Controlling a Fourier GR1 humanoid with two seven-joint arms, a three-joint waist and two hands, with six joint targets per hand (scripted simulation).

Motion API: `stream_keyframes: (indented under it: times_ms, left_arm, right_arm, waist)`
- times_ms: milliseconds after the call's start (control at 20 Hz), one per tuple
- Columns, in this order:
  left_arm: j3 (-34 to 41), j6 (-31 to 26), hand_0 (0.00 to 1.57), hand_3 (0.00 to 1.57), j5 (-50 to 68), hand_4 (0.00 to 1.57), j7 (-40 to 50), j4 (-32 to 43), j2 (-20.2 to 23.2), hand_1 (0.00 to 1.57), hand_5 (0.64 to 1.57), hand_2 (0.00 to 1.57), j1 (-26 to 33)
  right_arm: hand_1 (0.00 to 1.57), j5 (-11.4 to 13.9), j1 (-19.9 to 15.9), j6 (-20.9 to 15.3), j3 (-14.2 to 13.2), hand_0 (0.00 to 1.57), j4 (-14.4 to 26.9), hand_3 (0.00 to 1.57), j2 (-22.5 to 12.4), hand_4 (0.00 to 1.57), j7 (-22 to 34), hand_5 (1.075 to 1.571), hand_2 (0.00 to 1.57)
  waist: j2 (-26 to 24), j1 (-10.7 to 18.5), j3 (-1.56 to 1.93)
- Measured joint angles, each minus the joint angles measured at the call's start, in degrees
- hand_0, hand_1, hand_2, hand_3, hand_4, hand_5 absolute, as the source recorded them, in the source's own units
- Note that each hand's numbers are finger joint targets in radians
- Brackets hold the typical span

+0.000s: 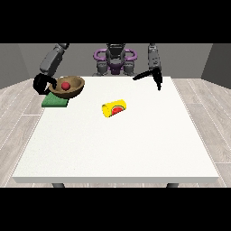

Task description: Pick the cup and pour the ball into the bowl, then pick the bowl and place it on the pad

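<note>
The bowl (67, 87) hides only the far part of the green pad (55, 101) under it — most of the pad shows. The bowl tilts, with the red ball (66, 85) inside it. The hand at the view's left (41, 84) curls round the bowl's rim on the side away from the cup (114, 108); its fingers merge into one dark shape. The yellow cup lies on its side on the bench (117, 149), near the bowl, towards the camera. The hand at the view's right (153, 76) hangs well apart from the bowl, fingers straight, holding nothing.
</note>
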Motion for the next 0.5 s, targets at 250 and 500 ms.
stream_keyframes:
  times_ms: [250, 500]
  left_arm:
    - [-2.0, 1.7, 0.00, 0.00, -1.6, 0.00, 1.7, -6.6, -0.8, 0.00, 1.563, 0.00, -1.9]
    - [-2.5, 2.2, 0.00, 0.00, -2.2, 0.00, 3.2, -12.3, -0.3, 0.00, 1.563, 0.00, -1.9]
  right_arm:
    - [1.57, -0.3, 0.6, 4.2, -2.4, 1.57, 3.4, 0.35, -5.5, 1.02, -6.3, 1.569, 1.57]
    - [1.57, 0.6, 0.3, 6.5, -3.3, 1.57, 5.6, 0.00, -10.3, 1.04, -11.4, 1.569, 1.57]
  waist:
    - [6.7, 1.4, 0.07]
    - [11.3, 1.3, 0.08]
